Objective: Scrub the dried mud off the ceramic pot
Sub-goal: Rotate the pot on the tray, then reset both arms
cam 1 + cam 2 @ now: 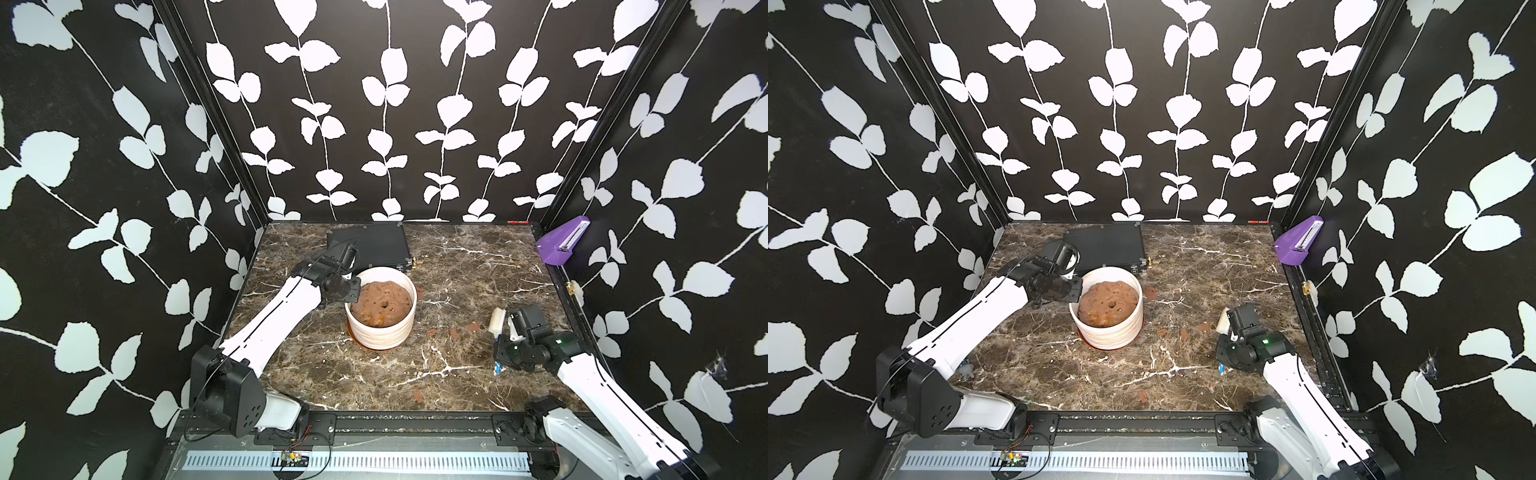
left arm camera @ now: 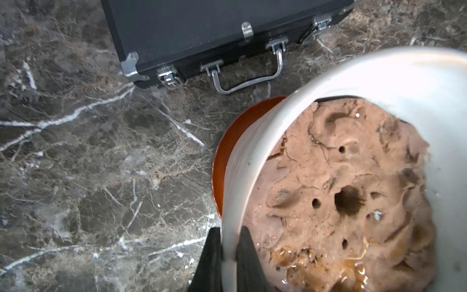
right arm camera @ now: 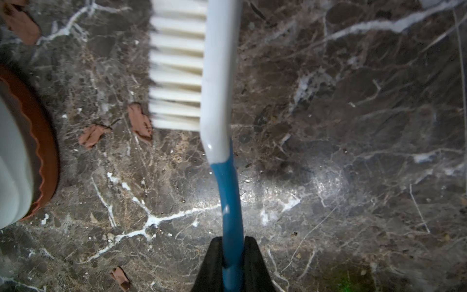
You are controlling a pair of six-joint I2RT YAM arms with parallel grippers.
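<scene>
1. The brush [image 3: 217, 101] is clamped by its blue handle in the right gripper [image 3: 231, 244]. Its bristles face the pot's side but sit well apart from it, so nothing's being scrubbed right now.
2. The left gripper [image 2: 228, 233] is pinched onto the rim of the ceramic pot [image 2: 252, 161], one finger outside and one inside. I'd guess it's bracing the pot.
3. The pot sits on its orange saucer [image 2: 221, 161] mid-table, just in front of the black case [image 1: 368, 245], with a lumpy brown mound [image 1: 382, 305] inside.
4. Dried mud: I can't spot smears on the wall that shows. Reddish flakes [image 3: 139, 121] lie on the marble table [image 3: 328, 177] between pot and brush.
5. The far wall is hidden, so my guess is mostly done, with that side left to check.
</scene>
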